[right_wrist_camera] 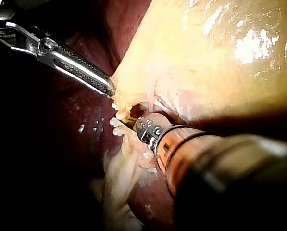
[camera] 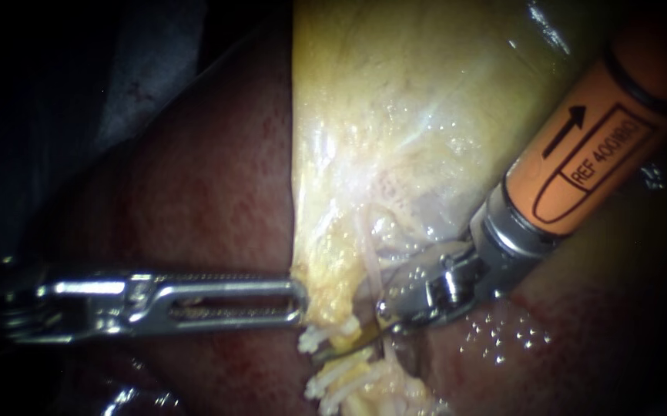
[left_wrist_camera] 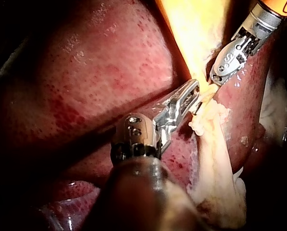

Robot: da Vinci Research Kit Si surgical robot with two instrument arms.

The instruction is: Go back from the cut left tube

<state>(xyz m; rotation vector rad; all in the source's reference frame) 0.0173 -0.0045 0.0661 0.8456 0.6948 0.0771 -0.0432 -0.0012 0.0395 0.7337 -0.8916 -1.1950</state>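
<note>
The dark red liver (camera: 202,177) is carrying everything (its wet surface is glistening with small droplets). The pale yellow gallbladder (camera: 395,115) is lying directly on it, and frayed whitish tissue (camera: 349,377) is trailing from the gallbladder's narrow end across the liver.

Left instrument (camera: 299,300) gleaming in polished metal, right instrument (camera: 380,312) showing a matt orange sleeve over shiny metal, liver (camera: 195,177) glistening wet and smooth, gallbladder (camera: 395,100) shining slick.
</note>
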